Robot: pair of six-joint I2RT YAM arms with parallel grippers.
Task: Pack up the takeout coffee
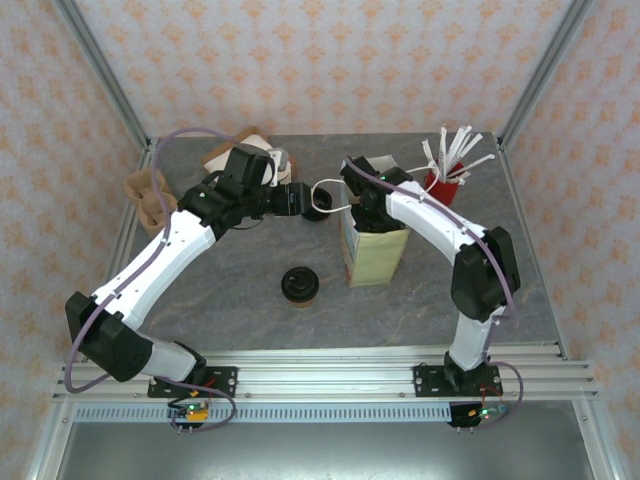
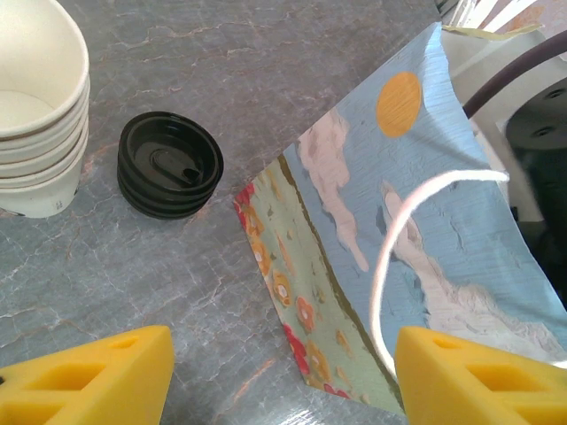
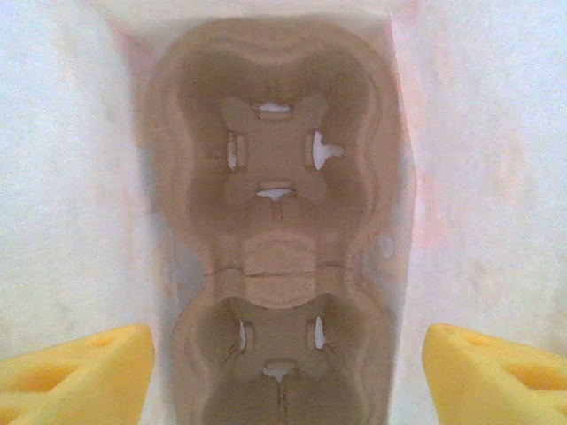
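Locating the takeout coffee (image 1: 300, 285) first: where does it stand? (K.)

Upright on the tabletop, black lid on, about midway between the left and right edges and nearer the near edge than the far one. It sits close to the left of the paper bag (image 1: 375, 255), not touching it. No arm on it. (M.)

Left gripper (image 2: 283, 354)? (K.)

Fingers spread wide, high over the tabletop, behind the cup toward the far edge. The bag's white cord handle (image 2: 379, 274) loops up between them, close by the right-hand finger (image 2: 478, 381). Cannot tell if the cord touches it; nothing is pinched. (M.)

What lies beyond it? (K.)

A pile of loose black lids (image 2: 168, 164) on the tabletop, and just beside that a stack of lidless cream cups (image 2: 40, 106). (M.)

Right gripper (image 3: 288, 354)? (K.)

Down inside the open top of the bag, fingers spread, nothing between them. Below it a brown pulp cup carrier (image 3: 275, 221) lies flat across the bag's floor, both wells bare. (M.)

Anything else? (K.)

A red cup of white sticks (image 1: 445, 170) near the far right corner. A second brown carrier (image 1: 148, 195) at the left edge. (M.)
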